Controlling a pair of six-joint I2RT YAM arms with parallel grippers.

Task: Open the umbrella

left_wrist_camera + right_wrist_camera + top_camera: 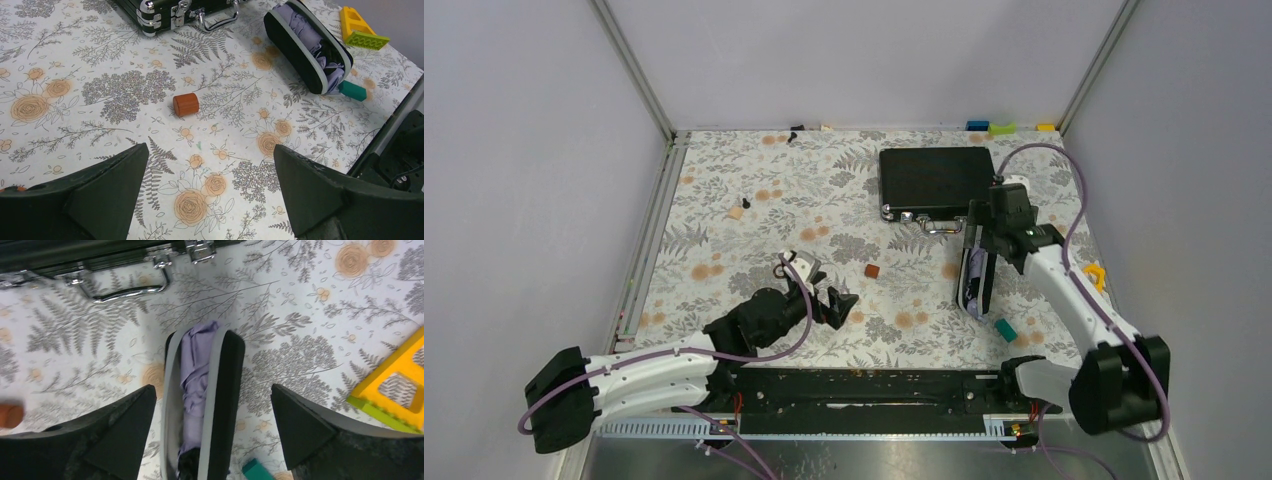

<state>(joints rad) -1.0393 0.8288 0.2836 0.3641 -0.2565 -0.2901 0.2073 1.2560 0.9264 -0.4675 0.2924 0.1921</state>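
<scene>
lavender umbrella (195, 365) just below the parted right gripper (213, 390)

Left claw (211, 150) spread wide, low over the floral surface (100, 90) — nothing between its fingers. Ahead: small brown cylinder (186, 104), lying alone. Far right: black oval case (292, 47) ajar, folded lavender umbrella (312, 37) inside; teal block (352, 90) at its near end. Briefcase (165, 10) at top edge — yellow-green toy piece (361, 29) beyond the case.

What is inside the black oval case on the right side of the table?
In the half-open case lies the folded lavender umbrella. Only its fabric shows; the shaft and handle are covered.
</scene>
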